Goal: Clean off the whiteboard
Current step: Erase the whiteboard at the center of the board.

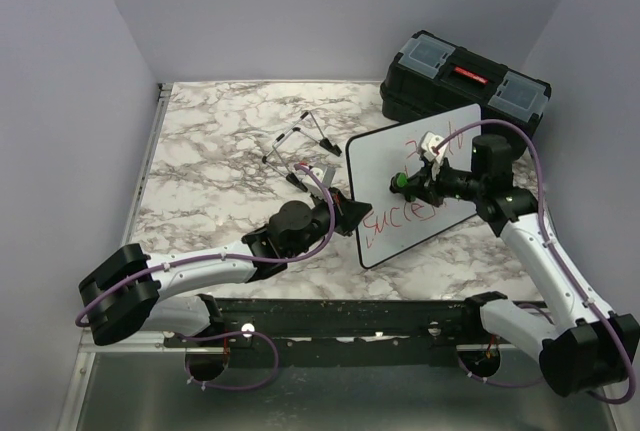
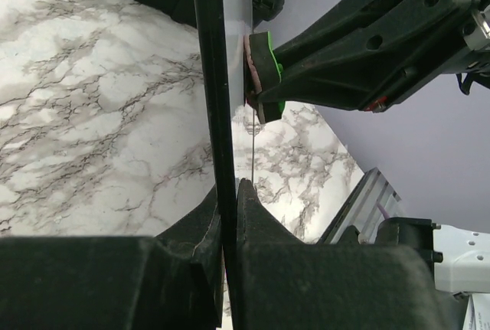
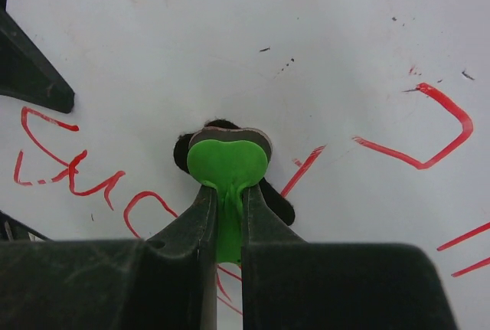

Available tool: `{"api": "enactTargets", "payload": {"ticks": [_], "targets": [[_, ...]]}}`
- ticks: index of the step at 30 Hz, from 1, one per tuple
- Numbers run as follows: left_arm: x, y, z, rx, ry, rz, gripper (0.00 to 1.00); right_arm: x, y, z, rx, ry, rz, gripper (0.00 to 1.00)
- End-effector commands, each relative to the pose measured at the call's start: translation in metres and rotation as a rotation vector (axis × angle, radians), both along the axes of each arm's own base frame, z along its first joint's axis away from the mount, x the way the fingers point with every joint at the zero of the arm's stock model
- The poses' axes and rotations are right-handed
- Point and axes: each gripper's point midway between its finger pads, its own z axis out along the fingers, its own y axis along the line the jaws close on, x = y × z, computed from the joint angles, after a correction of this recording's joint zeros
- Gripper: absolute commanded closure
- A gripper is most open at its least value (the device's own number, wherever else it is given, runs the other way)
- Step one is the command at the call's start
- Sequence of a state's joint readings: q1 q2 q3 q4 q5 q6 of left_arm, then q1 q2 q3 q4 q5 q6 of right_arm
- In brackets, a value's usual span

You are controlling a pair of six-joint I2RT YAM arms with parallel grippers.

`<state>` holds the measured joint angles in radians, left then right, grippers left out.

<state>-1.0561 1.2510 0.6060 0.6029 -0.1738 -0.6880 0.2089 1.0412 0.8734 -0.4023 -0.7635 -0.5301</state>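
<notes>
Whiteboard (image 1: 385,171): white, thin black rim, one item. It is held raised on edge right of centre on the marble table (image 1: 220,151), and red handwriting (image 3: 429,127) covers its face.

Left gripper (image 2: 230,192): jaws pinched tight on the board's left rim.

Right gripper (image 3: 227,196): jaws clamped on a green eraser (image 3: 227,163), whose pad is pressed flat to the board's face among the red strokes.

Wire easel stand (image 1: 295,146): silver with black feet, lying on the table, left of the board and beyond the left gripper.

Black toolbox (image 1: 465,86): far right corner, behind the board.
</notes>
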Motion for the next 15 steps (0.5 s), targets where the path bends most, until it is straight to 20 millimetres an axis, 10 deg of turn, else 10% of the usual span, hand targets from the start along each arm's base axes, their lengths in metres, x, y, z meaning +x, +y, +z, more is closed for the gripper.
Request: {"api": "enactTargets", "payload": {"ticks": [1,8,15], "targets": [[-0.021,-0.016,0.015,0.007,-0.089,-0.128,1.0,0.008,-0.026,-0.02,-0.089,0.02,-0.181,0.99],[-0.022,-0.013,0.013,0.005,-0.083,-0.122,1.0,0.052,-0.024,0.041,0.07,-0.069,-0.343,0.99],[-0.021,-0.013,0.014,0.0,-0.086,-0.12,1.0,-0.011,0.025,0.02,0.136,0.103,0.108,0.99]]}}
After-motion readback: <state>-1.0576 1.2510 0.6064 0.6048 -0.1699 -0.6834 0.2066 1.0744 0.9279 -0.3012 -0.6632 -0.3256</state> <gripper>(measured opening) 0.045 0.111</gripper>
